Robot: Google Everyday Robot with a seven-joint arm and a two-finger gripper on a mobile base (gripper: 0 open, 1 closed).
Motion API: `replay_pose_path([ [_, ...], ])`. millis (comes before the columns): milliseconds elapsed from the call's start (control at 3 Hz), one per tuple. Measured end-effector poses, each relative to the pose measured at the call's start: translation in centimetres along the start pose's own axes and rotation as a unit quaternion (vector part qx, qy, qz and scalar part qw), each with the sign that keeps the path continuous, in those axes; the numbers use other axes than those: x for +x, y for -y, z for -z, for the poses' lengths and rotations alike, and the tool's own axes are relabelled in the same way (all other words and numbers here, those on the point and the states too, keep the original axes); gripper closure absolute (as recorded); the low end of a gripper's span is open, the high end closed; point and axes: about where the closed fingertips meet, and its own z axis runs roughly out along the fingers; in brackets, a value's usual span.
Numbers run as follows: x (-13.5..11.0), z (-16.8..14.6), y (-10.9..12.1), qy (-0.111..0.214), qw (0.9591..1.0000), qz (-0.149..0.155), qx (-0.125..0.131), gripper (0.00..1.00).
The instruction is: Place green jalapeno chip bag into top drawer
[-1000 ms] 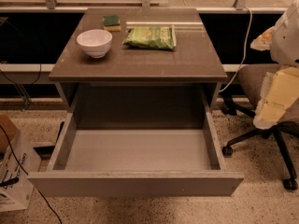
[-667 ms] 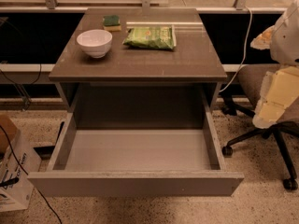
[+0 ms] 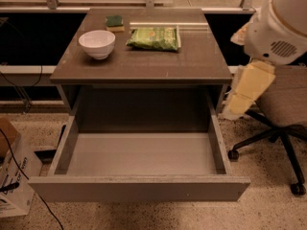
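the arm (image 3: 280,30) runs off the right edge, claw in view.

Not much to me, honestly: my arm (image 3: 280,23) is a chunky, rounded white shell with a small oval grille (image 3: 283,48) of slots on its side. My gripper (image 3: 238,99) sits just below that, over on the right. It's pale cream-yellow, blocky and flat-sided.
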Motion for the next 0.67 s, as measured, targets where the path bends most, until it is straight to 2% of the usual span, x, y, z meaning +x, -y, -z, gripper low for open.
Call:
replay_pose_path([
  [333, -2.9, -2.3, 2.7, 0.071, 0.9973, -0.020, -0.009, 0.00],
  [667, -4.0, -4.5, 5.9, 0.115, 0.9925, -0.036, -0.017, 0.00],
])
